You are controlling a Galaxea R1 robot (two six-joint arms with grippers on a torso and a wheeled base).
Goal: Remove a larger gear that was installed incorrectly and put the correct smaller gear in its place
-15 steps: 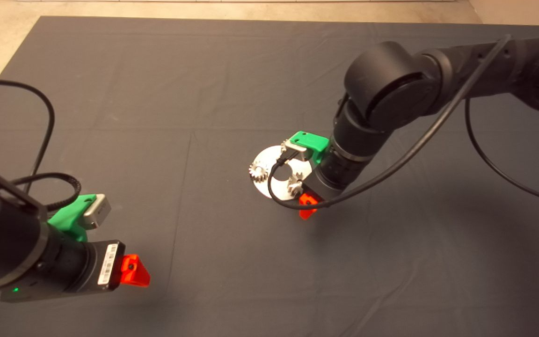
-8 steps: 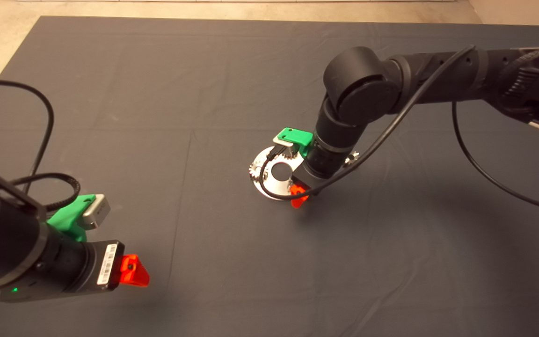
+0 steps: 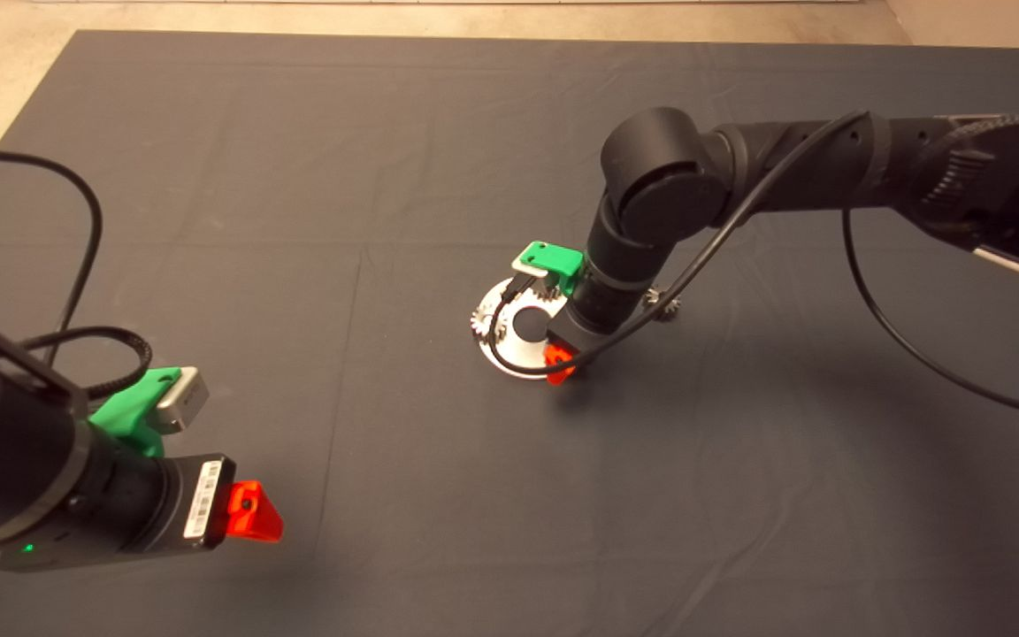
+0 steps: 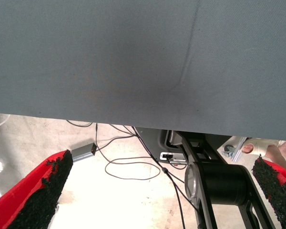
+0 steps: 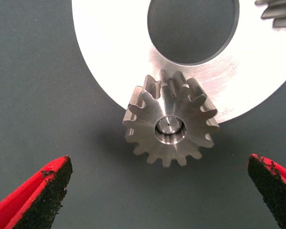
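Note:
A silver disc plate [image 3: 499, 354] with a round hole lies mid-mat, and my right gripper [image 3: 560, 363] hangs low over its near-right edge. Seen from the right wrist, the larger gear [image 5: 169, 125] sits on a pin and overhangs the plate [image 5: 109, 57]. My right gripper [image 5: 157, 191] is open, with its fingers [image 5: 35, 198] wide on either side of the gear and touching nothing. In the head view this gear is hidden under the gripper. The smaller gear [image 3: 664, 305], dark with glinting teeth, lies on the mat just right of the arm. My left gripper [image 3: 253, 513] is parked at the lower left, open and empty.
Another silver gear [image 3: 480, 320] sits on the plate's left edge; a gear's teeth [image 5: 276, 12] show past the hole in the right wrist view. The right arm's black cable [image 3: 518, 367] loops over the plate. The left wrist view shows mat edge, floor cables and the robot base.
The right arm has swung left and lowered over the plate's near-right edge. That uncovered the small dark gear on the mat to its right. The left arm has not moved.

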